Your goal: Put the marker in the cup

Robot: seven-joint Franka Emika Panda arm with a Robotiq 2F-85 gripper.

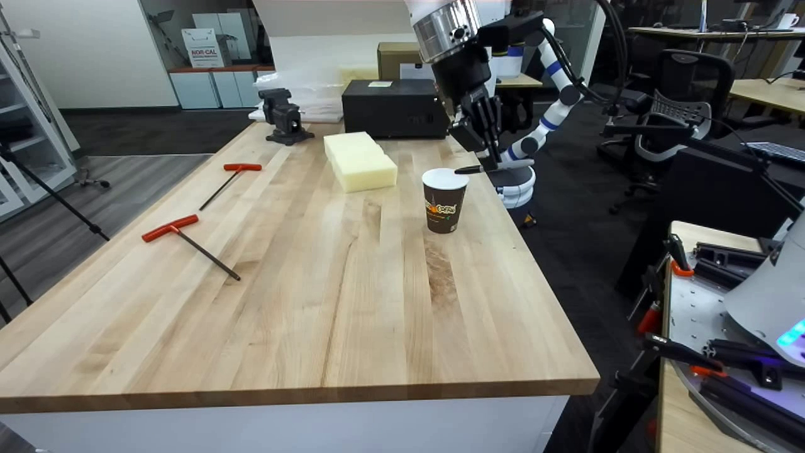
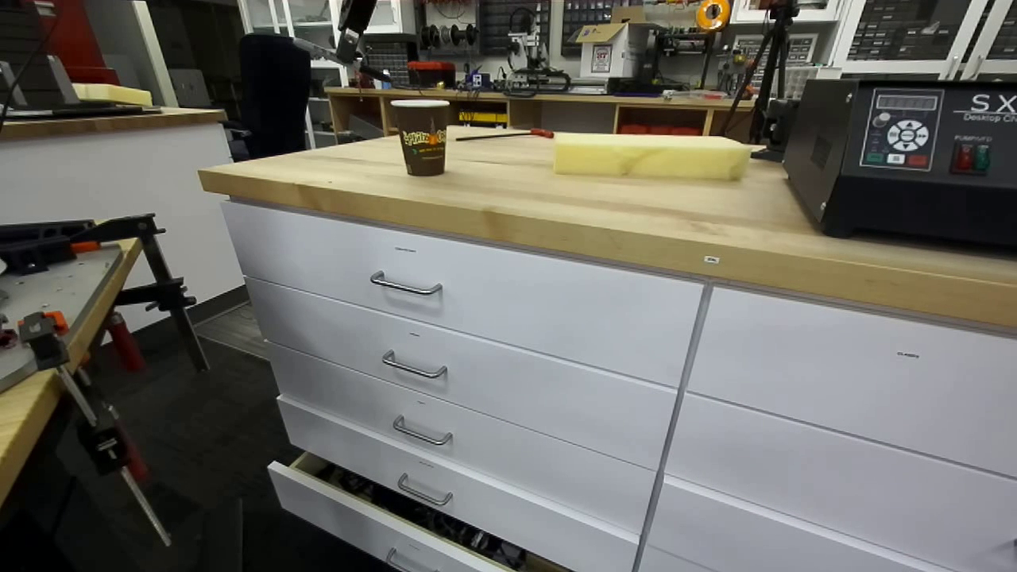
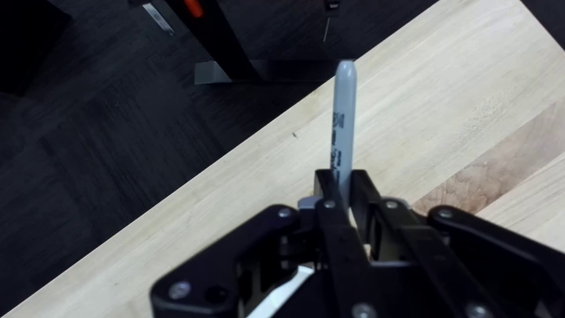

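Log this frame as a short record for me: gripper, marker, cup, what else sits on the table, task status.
Gripper: shut on the marker
Marker: in the air, held sideways, not in the cup
Cup: upright on the table, white rim
Also on table: yellow block, two red-handled tools, black machine, vise
Task status: not yet done

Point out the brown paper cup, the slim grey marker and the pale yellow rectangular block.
Brown paper cup (image 1: 444, 204): in an exterior view, printed wall.
Slim grey marker (image 3: 344, 126): wrist view, lettered barrel.
Pale yellow rectangular block (image 2: 651, 157): in an exterior view, long side face.
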